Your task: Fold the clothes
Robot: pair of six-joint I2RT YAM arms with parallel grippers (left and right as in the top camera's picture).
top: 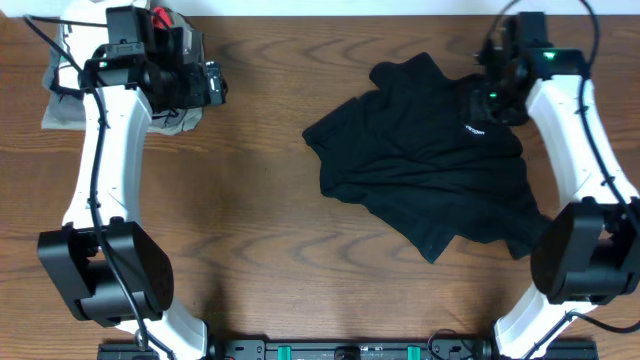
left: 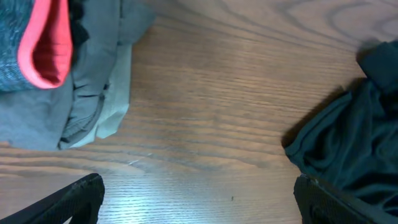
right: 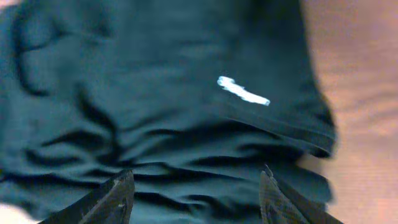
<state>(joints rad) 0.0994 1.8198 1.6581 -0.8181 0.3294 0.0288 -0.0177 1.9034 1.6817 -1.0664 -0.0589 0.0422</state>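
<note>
A: Right gripper [right: 196, 198] holding anything?
B: No; jaws apart, empty, above the black T-shirt [top: 430, 160], crumpled on the table's [top: 260, 210] right side, likely choosing an edge. Left gripper [left: 199, 202] hangs wide open, empty.

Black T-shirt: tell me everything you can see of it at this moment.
The black T-shirt is soft fabric with a small white logo on the chest. It lies unfolded and rumpled on the wooden table, right of centre, with creases and bunched edges. The right gripper is over it near the logo, jaws open, no fabric between them.
</note>
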